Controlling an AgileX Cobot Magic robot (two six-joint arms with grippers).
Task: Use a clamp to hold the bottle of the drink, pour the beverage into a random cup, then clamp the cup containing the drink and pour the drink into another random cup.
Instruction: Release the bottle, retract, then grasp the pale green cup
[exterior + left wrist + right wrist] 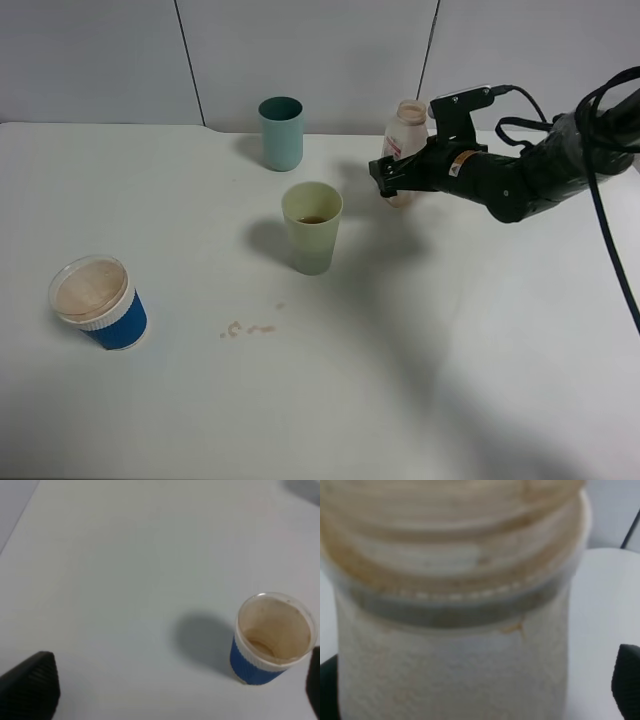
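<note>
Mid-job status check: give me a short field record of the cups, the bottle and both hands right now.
bottle: small translucent plastic bottle, upright between the right hand's jaws
right hand: open, gap beside the bottle
left hand: open, holding nothing
pale yellow-green plastic tumbler: upright, a little brown liquid inside
short blue cup with white ribbed band: upright, apart from the others
teal tumbler: upright
white table: small brown spill
</note>
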